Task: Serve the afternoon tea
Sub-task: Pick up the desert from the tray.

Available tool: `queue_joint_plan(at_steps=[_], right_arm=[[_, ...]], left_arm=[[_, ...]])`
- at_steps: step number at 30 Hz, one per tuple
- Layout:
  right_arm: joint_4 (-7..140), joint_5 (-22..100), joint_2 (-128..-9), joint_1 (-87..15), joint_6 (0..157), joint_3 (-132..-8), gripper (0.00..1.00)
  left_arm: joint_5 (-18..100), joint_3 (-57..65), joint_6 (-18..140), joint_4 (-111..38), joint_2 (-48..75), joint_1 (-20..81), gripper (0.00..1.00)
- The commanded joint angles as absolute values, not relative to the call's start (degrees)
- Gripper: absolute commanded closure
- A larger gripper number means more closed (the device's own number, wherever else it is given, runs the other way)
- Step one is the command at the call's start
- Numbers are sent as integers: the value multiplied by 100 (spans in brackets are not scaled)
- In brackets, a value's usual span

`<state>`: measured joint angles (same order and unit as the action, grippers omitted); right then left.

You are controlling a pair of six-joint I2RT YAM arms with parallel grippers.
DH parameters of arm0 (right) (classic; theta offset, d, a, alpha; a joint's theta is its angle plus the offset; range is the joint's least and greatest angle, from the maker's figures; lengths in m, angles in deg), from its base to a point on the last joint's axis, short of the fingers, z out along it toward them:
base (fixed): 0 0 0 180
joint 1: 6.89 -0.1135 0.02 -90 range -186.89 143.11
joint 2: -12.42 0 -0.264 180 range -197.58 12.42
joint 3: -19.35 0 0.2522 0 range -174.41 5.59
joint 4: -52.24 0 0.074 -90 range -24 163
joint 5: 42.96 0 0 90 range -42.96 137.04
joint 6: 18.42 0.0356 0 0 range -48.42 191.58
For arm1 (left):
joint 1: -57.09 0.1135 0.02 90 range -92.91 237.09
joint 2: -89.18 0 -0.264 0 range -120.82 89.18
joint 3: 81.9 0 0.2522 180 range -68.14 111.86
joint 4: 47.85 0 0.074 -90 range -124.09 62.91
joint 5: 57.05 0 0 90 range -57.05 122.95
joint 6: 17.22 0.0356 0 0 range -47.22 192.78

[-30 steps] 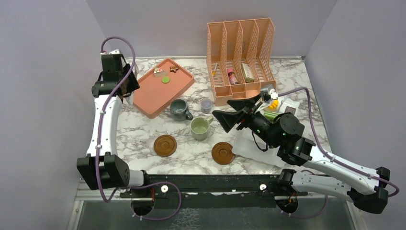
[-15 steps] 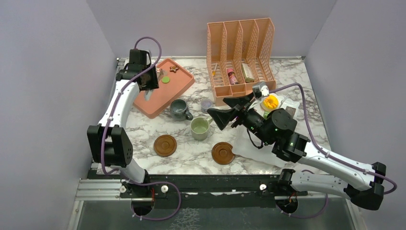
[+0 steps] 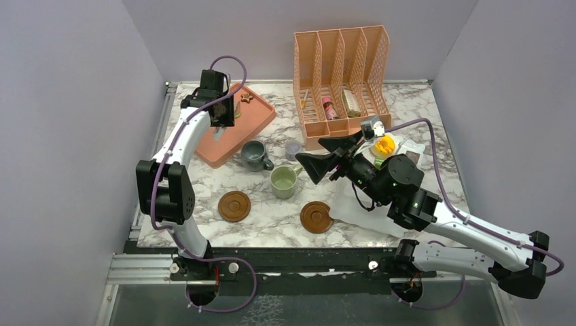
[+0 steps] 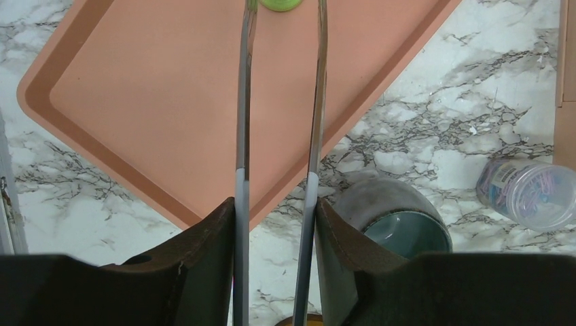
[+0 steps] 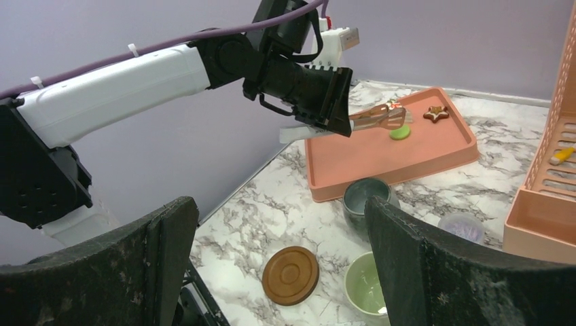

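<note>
left end effector clamps tongs over the tray, right end effector spread wide above open marble.

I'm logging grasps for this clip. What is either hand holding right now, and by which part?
The left hand holds tongs, clamped across both arms near the handle end. The right hand is open and holds nothing.

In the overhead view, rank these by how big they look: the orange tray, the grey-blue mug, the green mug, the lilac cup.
Largest: orange tray.
Next: grey-blue mug and green mug, alike, so unranked.
Smallest: lilac cup.
</note>
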<state>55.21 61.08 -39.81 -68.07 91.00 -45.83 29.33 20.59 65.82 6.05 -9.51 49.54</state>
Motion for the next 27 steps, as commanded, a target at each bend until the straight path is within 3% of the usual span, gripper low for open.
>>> queue_joint_plan(at_steps=[1,27], right_arm=[[5495,6308,-3894,-6850,8982,-4719,2],[5409,6470,-4016,-6850,8775,-4802,2]], left_arm=[[2734,2374,6744,263,-1125,4886,57],[2552,2386,6763,46,-1659,4866,55]])
